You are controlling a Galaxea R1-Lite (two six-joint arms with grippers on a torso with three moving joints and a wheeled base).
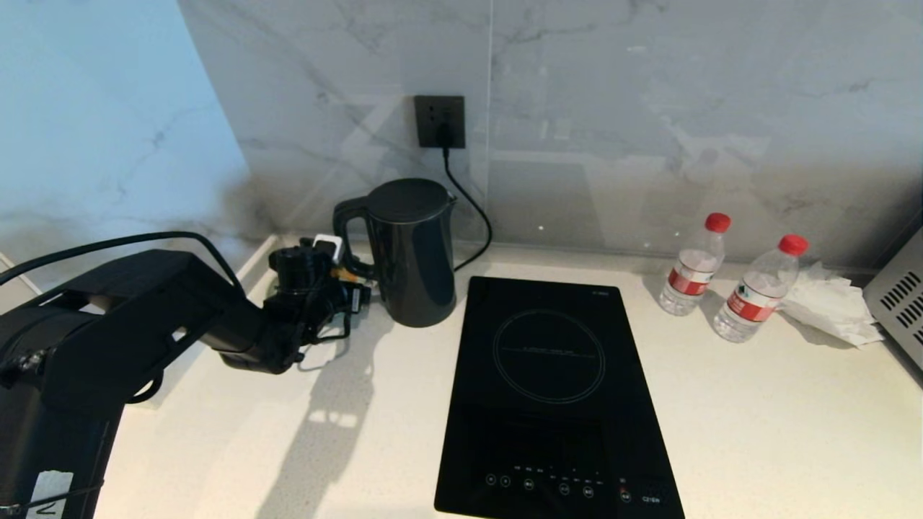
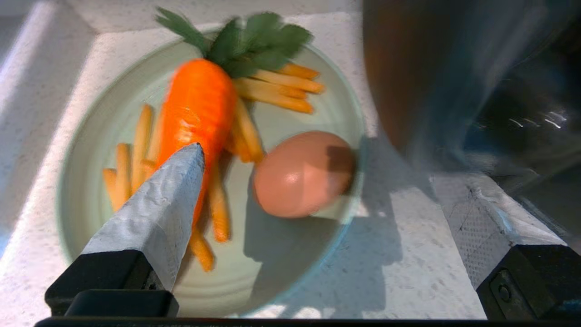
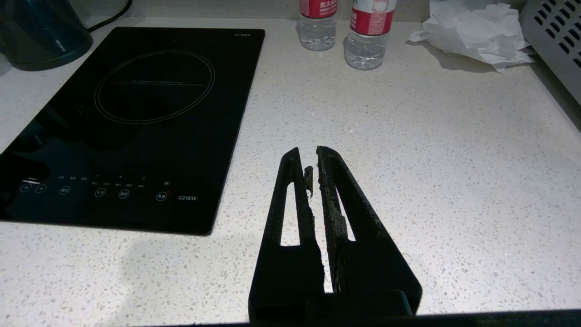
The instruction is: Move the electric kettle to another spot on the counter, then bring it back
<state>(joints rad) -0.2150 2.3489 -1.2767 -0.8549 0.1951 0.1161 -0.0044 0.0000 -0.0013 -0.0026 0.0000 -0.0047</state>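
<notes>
One kettle [image 1: 412,249] matters here: tall, shiny and black. It stands upright on the white speckled table [image 1: 757,418], close to the grey marble wall [image 1: 649,108]. Its loop handle [image 1: 348,234] points away from the black cooktop [image 1: 555,396], toward the robot's left arm. That makes the handle easy to reach from that side. A black cord [image 1: 472,216] runs from the wall socket [image 1: 439,121], above the kettle, down behind it.

The left tool [image 1: 355,288] is just beside the kettle's handle, low and near the table. Its two fingers stand wide apart with nothing between them. In the left wrist view one grey finger [image 2: 154,213] shows on one side, and the dark kettle wall [image 2: 454,81] fills the other side. I think the wide gap is there so the fingers can fit around the handle. I cannot tell if they touch it.

That view also shows a pale plate [image 2: 290,263] on the table beside the kettle. On it lie a toy carrot [image 2: 195,104], some fries [image 2: 281,88] and a brown egg [image 2: 302,175].

On the far side of the cooktop from the kettle stand two water bottles [image 1: 696,267] with red caps. Past them lies crumpled white paper [image 1: 829,306].

The right tool [image 3: 313,168] hangs above bare table, well away from the kettle, past the cooktop. Its fingers are pressed nearly together and hold nothing. It looks parked.
</notes>
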